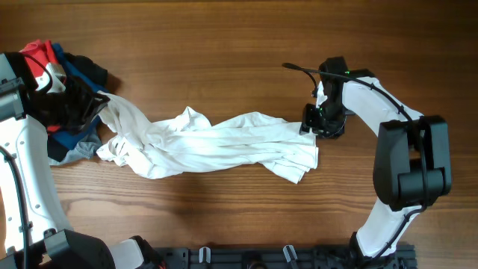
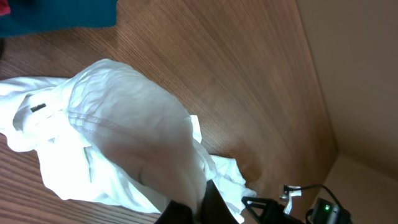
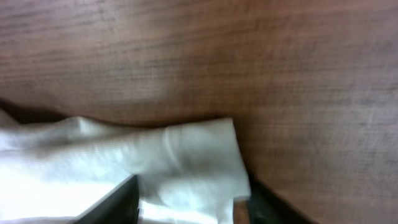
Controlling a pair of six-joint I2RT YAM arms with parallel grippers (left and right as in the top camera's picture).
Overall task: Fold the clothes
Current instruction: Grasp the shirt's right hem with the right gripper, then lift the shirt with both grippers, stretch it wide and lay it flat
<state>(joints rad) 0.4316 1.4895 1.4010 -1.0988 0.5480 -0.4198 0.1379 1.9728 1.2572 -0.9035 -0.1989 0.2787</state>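
Fold barely begun; white T-shirt [image 1: 224, 142] lies as twisted, bunched rope across centre of frame on table [image 1: 224, 45]; no flat panel, no crease made; left gripper [image 1: 88, 106], upper left, clamps its raised end beside heap of other garments [image 1: 71, 67]; right gripper [image 1: 317, 123], centre right, straddles hem; clamped or not, cannot tell; spreading flat and every fold left to do.

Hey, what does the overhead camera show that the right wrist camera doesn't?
Only overhead: the whole shirt bunched lengthwise between both arms, and a pile of red, blue and black clothes at the left. Only right wrist: a close look at the shirt's corner lying between the right fingers. Both: the white shirt on the wooden table.
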